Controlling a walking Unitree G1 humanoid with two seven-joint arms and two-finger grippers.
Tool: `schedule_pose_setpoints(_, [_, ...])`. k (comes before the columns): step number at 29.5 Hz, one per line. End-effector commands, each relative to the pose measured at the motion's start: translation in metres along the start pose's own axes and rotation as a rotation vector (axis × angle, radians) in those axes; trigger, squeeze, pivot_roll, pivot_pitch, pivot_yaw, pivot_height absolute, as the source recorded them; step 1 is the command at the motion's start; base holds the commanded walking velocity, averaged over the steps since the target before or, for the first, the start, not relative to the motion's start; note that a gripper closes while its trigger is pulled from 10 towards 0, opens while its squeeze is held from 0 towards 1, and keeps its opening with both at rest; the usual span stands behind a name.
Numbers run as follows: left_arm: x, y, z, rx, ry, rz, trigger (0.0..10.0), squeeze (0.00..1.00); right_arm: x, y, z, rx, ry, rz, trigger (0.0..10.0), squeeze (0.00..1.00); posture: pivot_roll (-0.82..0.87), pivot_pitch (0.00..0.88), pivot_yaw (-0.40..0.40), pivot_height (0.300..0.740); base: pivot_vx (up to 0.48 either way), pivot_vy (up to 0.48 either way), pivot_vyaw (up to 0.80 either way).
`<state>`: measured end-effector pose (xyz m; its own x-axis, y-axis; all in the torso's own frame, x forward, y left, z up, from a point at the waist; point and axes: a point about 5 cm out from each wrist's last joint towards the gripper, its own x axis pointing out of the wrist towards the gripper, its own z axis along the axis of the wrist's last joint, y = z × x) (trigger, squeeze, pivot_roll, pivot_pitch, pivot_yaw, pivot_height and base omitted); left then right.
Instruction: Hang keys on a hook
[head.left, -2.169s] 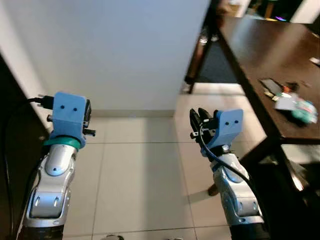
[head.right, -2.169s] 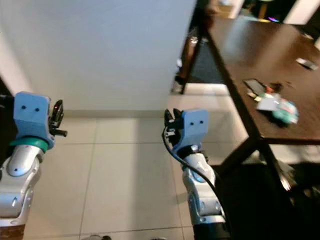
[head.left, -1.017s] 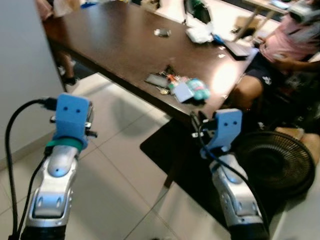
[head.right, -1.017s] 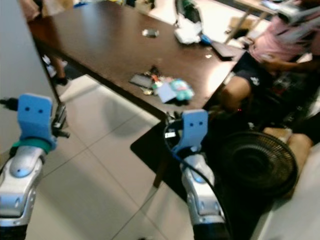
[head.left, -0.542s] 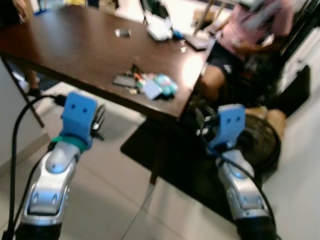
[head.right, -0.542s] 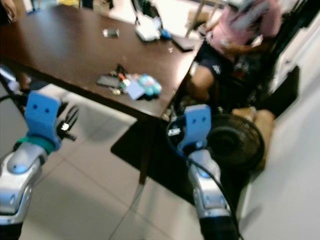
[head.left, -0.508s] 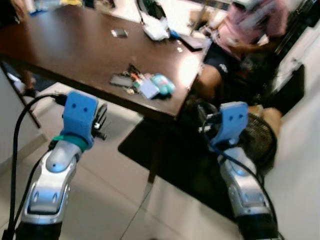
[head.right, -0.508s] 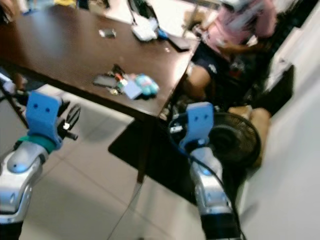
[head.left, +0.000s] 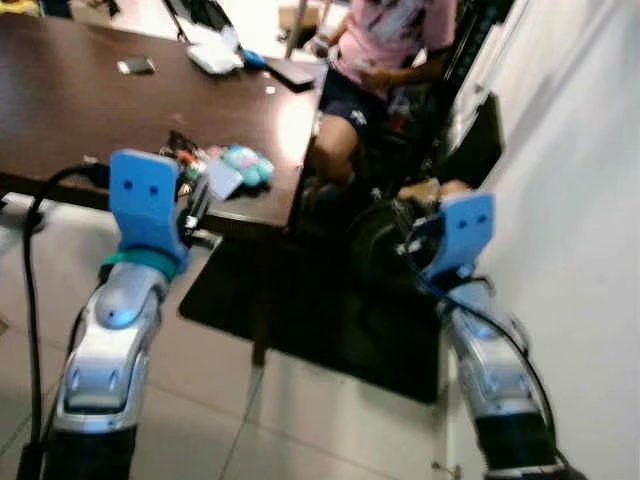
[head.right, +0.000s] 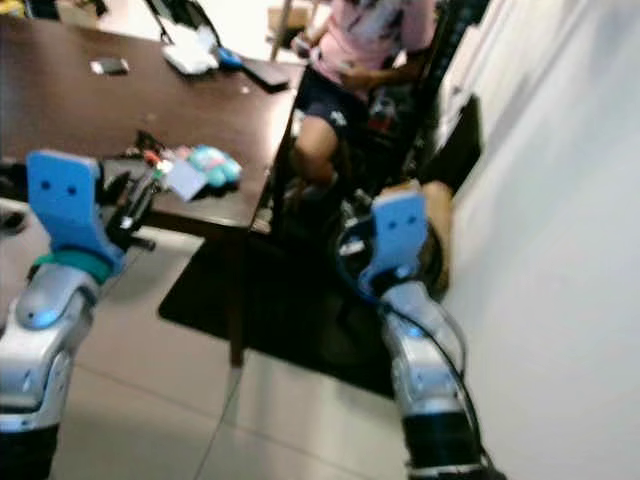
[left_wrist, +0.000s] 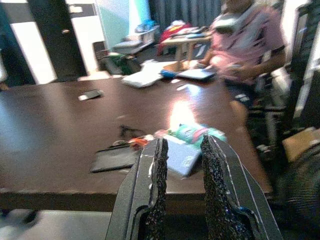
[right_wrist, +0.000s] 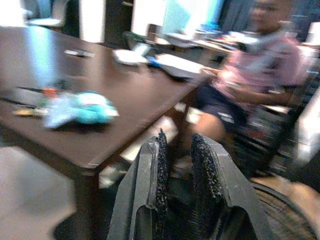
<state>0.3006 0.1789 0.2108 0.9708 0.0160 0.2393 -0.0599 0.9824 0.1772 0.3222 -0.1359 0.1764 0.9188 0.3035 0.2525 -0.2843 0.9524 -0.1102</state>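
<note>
A small bunch of keys (left_wrist: 131, 134) lies on the dark brown table (head.left: 70, 105), beside a flat dark phone (left_wrist: 114, 159), a white card (left_wrist: 181, 155) and a teal object (head.left: 245, 165). My left gripper (left_wrist: 182, 142) is held up just short of the table's near edge, level with that cluster, open with nothing between its fingers. My right gripper (right_wrist: 177, 137) hovers off the table's corner, above the floor, also open and empty. In the right wrist view the teal object (right_wrist: 82, 107) and the keys (right_wrist: 35, 92) lie off to one side of the fingers.
A person in a pink shirt (head.left: 385, 40) sits at the table's far corner. A black floor fan (head.left: 375, 240) stands behind my right gripper. A white wall (head.left: 580, 200) runs close along the right. A dark mat (head.left: 300, 320) lies under the table on the tiled floor.
The camera has swung right, from a wall to the table and on to the seated person and the right wall. Both arms have shifted across and risen slightly, grippers unchanged.
</note>
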Motion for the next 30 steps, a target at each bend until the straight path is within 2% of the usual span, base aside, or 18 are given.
schedule_pose_setpoints(1, [-0.0001,-0.0027,-0.0003,0.02,-0.003,-0.005,10.0,0.0,0.0029,0.0,0.0041,0.005,-0.017,0.01,10.0,0.0,0.11,0.0,-0.015,0.74,0.48,0.0,0.0])
schedule_pose_setpoints(30, [0.0001,-0.0053,-0.002,0.033,0.001,-0.006,10.0,0.0,0.0021,0.0043,-0.0018,0.016,-0.011,0.025,10.0,0.0,0.12,0.0,-0.011,0.74,0.48,0.0,0.0])
